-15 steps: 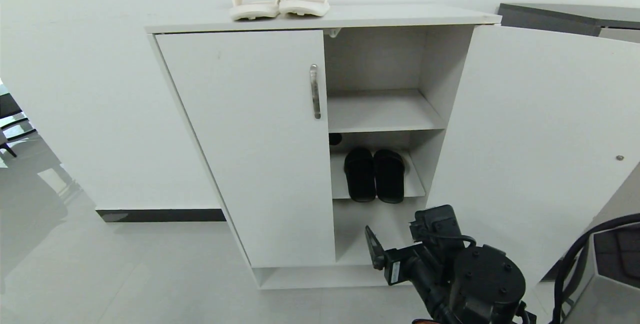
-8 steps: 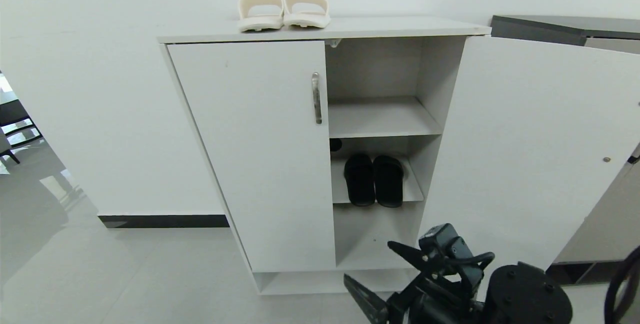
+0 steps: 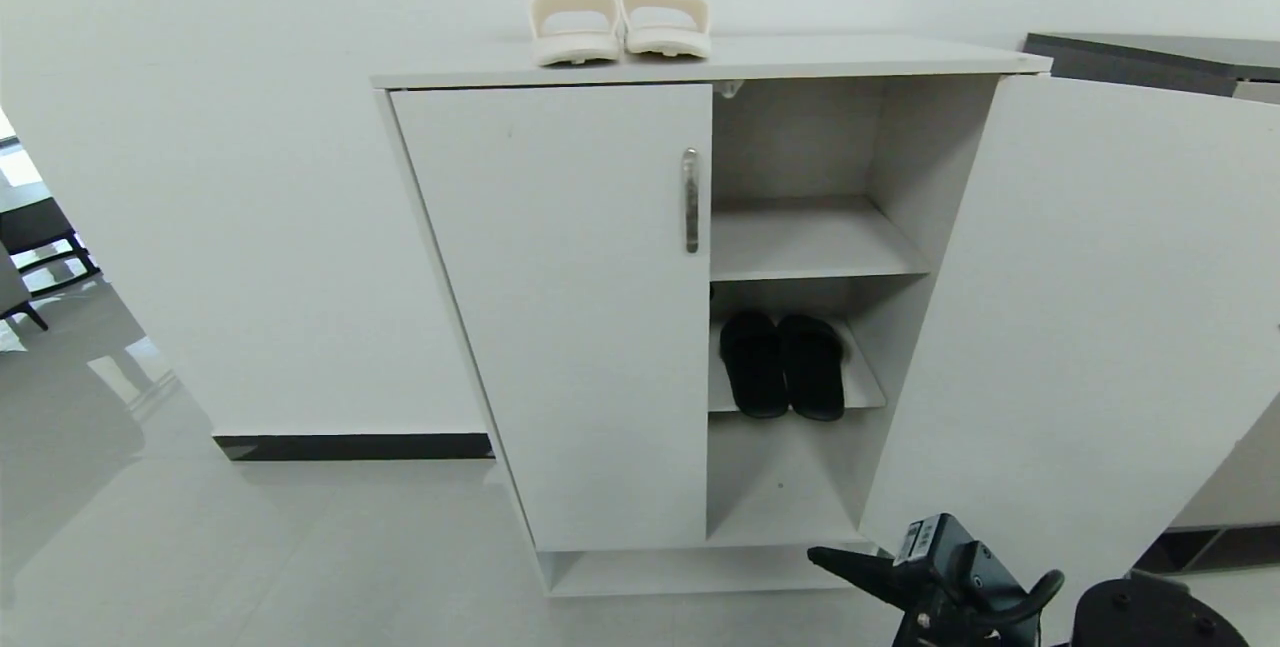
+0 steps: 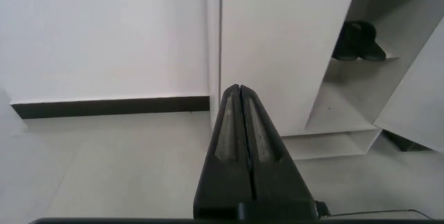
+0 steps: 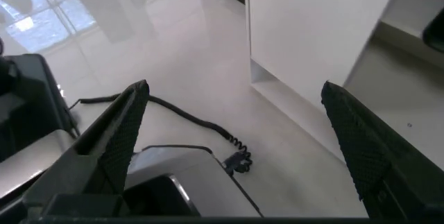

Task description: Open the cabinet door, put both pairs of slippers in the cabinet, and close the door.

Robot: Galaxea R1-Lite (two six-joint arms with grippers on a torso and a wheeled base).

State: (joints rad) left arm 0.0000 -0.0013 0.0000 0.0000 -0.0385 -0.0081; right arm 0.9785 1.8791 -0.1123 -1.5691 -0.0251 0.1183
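A white cabinet (image 3: 700, 62) stands against the wall, its left door (image 3: 570, 307) shut and its right door (image 3: 1080, 327) swung wide. One black pair of slippers (image 3: 782, 365) lies on the middle shelf; it also shows in the left wrist view as the black slippers (image 4: 359, 41). A cream pair of slippers (image 3: 620, 24) rests on the cabinet top. My right gripper (image 5: 236, 91) is open and empty, low in front of the cabinet's base, one finger (image 3: 855, 567) showing in the head view. My left gripper (image 4: 239, 91) is shut on nothing, out over the floor facing the shut door (image 4: 284, 44).
The upper shelf (image 3: 810, 242) and bottom compartment (image 3: 780, 487) hold nothing. A grey unit (image 3: 1150, 52) sits behind the open door. A dark baseboard (image 3: 350, 447) runs along the wall, and chairs (image 3: 30, 237) stand far left across glossy floor.
The head camera has shifted, so the cabinet sits farther right in the picture. My right gripper has drawn back from the bottom compartment and sunk toward the lower edge, still open.
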